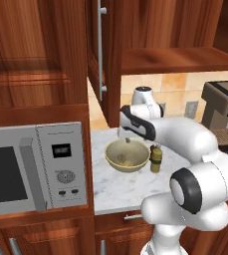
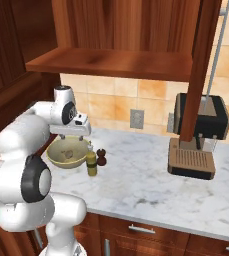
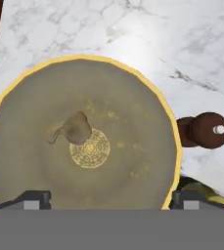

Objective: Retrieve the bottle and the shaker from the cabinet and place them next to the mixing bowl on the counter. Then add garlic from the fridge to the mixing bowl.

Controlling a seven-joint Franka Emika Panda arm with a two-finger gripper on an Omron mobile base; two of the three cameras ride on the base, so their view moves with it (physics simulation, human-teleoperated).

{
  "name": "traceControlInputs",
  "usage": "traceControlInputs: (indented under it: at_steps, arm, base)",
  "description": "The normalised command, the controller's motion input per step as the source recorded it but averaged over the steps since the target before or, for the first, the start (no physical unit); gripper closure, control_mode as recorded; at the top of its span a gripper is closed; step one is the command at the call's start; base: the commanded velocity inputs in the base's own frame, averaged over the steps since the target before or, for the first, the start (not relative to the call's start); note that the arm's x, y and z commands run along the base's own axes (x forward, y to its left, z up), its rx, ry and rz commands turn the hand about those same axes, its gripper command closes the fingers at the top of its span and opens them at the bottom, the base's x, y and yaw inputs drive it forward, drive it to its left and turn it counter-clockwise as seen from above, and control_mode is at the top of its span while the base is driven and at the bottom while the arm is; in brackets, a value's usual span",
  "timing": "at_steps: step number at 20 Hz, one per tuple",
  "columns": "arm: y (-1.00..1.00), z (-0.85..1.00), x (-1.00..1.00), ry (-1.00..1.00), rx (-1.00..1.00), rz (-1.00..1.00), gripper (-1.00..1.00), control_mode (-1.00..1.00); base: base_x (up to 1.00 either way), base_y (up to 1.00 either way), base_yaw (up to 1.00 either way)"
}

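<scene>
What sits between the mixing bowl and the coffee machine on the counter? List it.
Right base view: beside the mixing bowl stand the bottle and shaker; from there to the coffee machine is bare marble.

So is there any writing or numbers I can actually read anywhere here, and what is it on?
Nothing legible.
Microwave display: pale digits, too blurred to read.
Mixing bowl: a round embossed pattern at the bottom, not lettering.
Bottle, shaker, coffee machine: no labels visible.

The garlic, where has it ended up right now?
The garlic lies inside the mixing bowl, a little off the centre of its bottom, seen from the hand view. The bowl sits on the marble counter beside the bottle and shaker.
</scene>
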Motion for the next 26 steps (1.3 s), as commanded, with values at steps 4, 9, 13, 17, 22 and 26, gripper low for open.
traceControlInputs:
  at_steps: [4, 9, 13, 17, 22, 26]
  arm:
    - [-0.17, 0.59, -0.83, -0.14, 0.03, -0.07, -1.00, -1.00]
    - [-0.09, 0.64, -0.83, -0.21, 0.01, -0.05, -1.00, -1.00]
    - [-0.17, 1.00, -0.33, -0.15, 0.00, -0.03, -1.00, -1.00]
    - [-0.49, 0.96, -0.56, -0.12, 0.00, -0.02, -1.00, -1.00]
    - [-0.50, 0.65, -0.88, -0.10, 0.00, -0.01, -1.00, -1.00]
    - [-0.20, 0.44, -1.00, -0.14, 0.00, 0.00, -1.00, -1.00]
  base:
    - [0.00, 0.00, 0.00]
    - [0.00, 0.00, 0.00]
    - [0.00, 0.00, 0.00]
    - [0.00, 0.00, 0.00]
    - [0.00, 0.00, 0.00]
    - [0.00, 0.00, 0.00]
